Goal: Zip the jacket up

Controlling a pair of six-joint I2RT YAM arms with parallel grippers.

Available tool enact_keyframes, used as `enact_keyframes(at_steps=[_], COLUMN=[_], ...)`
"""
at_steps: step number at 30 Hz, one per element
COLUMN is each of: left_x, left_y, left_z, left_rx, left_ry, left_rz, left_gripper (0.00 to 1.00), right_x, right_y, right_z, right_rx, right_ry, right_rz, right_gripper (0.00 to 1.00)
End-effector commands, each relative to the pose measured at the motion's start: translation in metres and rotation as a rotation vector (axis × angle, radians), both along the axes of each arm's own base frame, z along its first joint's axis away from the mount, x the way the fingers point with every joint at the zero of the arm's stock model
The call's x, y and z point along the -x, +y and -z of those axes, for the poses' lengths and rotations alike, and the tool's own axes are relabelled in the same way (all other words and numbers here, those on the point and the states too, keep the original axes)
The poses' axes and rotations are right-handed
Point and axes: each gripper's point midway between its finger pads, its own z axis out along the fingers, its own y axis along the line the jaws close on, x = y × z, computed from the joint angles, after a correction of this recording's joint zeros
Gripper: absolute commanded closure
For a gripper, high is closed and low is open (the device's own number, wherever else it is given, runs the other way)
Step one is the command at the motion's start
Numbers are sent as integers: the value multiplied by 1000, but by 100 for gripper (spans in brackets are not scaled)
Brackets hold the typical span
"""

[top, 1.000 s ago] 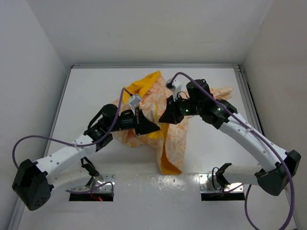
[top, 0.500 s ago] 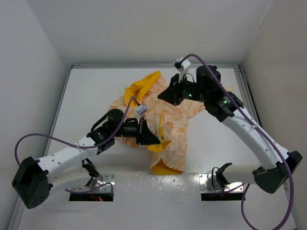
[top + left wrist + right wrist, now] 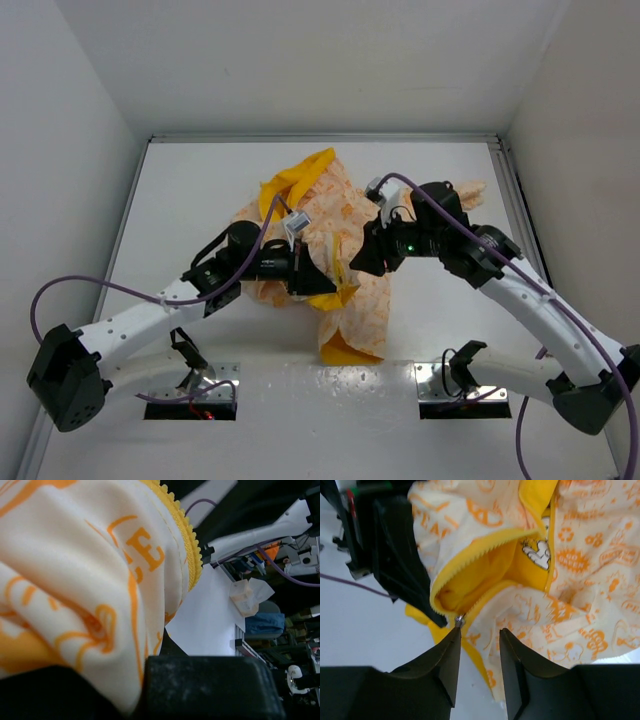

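Cream cloth printed in orange, the jacket point(image 3: 330, 210) is lying crumpled mid-bench, reaching toward the far edge, its yellow lining point(image 3: 485, 575) showing. I am seeing the left gripper point(image 3: 322, 283) pinching a fold beside the yellow zipper teeth point(image 3: 189, 550), jaws closed on the fabric. The right gripper point(image 3: 480, 631) is hovering with fingers slightly parted, holding nothing, one fingertip just beside the metal zipper slider point(image 3: 459, 621).

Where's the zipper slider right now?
Right wrist view: the zipper slider sits at the base of the open zipper on the jacket, just above the open jaws of the right gripper.
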Motion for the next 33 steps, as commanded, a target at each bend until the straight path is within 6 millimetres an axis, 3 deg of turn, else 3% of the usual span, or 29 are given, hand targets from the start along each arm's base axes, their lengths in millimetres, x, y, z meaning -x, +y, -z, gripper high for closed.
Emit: enact_keyframes(at_steps=[1, 6, 18, 33], left_x=[-13, -19, -24, -19], left_y=[-5, -4, -6, -7], left_z=[-19, -19, -19, -27], left_rx=[15, -8, -17, 17], left_ry=[-35, -25, -18, -34], left_rz=[-45, -88, -97, -69], left_gripper=[100, 100, 100, 100], right_x=[8, 5, 6, 5], right_y=[-1, 2, 23, 32], right_z=[6, 15, 11, 22], right_rx=[41, 74, 25, 41], right_ry=[-10, 75, 132, 133], right_rz=[-5, 42, 27, -6], right_gripper=[63, 81, 73, 64])
